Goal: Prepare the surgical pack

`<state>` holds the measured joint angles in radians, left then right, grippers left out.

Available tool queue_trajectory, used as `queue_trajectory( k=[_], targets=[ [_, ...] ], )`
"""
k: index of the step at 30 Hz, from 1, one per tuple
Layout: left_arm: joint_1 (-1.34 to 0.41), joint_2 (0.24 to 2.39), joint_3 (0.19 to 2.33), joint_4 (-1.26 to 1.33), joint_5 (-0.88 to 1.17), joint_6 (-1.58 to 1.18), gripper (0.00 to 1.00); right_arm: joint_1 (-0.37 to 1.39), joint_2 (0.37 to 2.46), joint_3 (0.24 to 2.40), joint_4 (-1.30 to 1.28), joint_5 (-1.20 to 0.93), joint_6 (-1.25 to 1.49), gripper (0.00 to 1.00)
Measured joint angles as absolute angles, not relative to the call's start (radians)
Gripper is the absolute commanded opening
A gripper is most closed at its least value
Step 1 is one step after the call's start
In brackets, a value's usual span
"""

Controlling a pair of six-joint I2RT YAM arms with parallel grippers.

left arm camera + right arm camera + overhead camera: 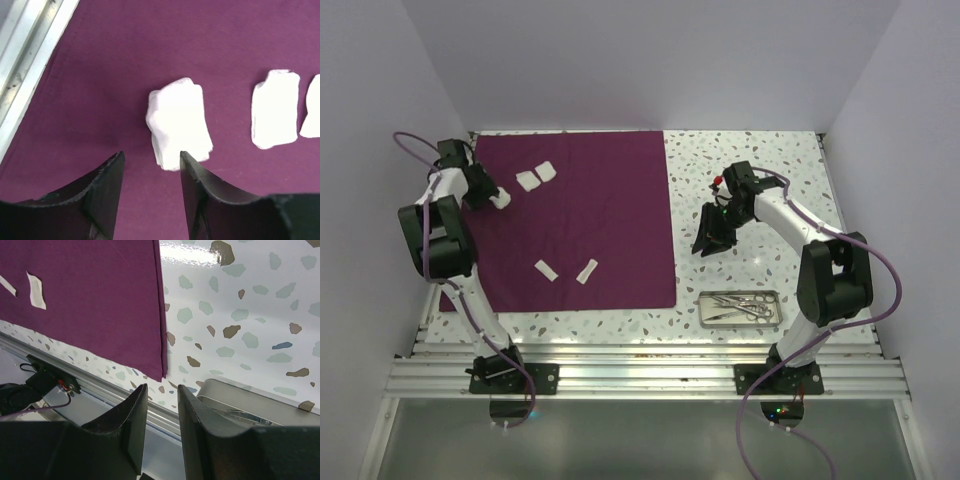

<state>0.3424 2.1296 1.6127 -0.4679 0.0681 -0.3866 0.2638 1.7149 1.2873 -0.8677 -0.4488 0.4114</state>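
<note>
The plum-purple cloth [590,220] lies flat on the table's left half. Several white gauze pads lie on it: two at the back left [536,176], two near the front [566,270]. Another gauze pad [179,122] rests on the cloth just past my left gripper [151,157], which is open and holds nothing; one fingertip [187,162] overlaps the pad's near edge. The steel tray [704,312] with silver scissor-like instruments [745,306] sits on the bare table at the front right. My right gripper [712,238] hovers behind the tray, open, nothing between its fingers [162,390].
A metal rail [640,375] runs along the near table edge, and another rail [25,65] borders the cloth's left side. White walls close in the back and both sides. Speckled tabletop [750,170] lies between the cloth and the right wall.
</note>
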Motion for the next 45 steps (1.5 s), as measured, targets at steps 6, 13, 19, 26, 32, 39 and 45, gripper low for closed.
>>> queue_trajectory(
  k=[6, 13, 19, 26, 32, 39, 45],
  targets=[
    [0.223, 2.109, 1.668, -0.519, -0.078, -0.350, 0.57, 0.264, 1.715, 1.285, -0.867, -0.459, 0.411, 0.34],
    [0.065, 2.153, 1.802, -0.596, -0.281, -0.329, 0.59, 0.264, 1.714, 1.278, -0.868, -0.461, 0.410, 0.34],
    [0.051, 2.231, 1.830, -0.649, -0.427, -0.329, 0.57, 0.264, 1.713, 1.267, -0.872, -0.461, 0.410, 0.34],
    [0.043, 2.287, 1.832, -0.682, -0.512, -0.313, 0.55, 0.264, 1.713, 1.267, -0.872, -0.461, 0.409, 0.34],
    [0.036, 2.302, 1.859, -0.678, -0.547, -0.289, 0.51, 0.264, 1.713, 1.267, -0.871, -0.463, 0.409, 0.34],
    [0.036, 2.337, 1.891, -0.673, -0.572, -0.265, 0.46, 0.264, 1.714, 1.268, -0.871, -0.464, 0.410, 0.34],
    [0.036, 2.352, 1.907, -0.672, -0.575, -0.252, 0.35, 0.264, 1.715, 1.268, -0.871, -0.464, 0.410, 0.34]
  ],
)
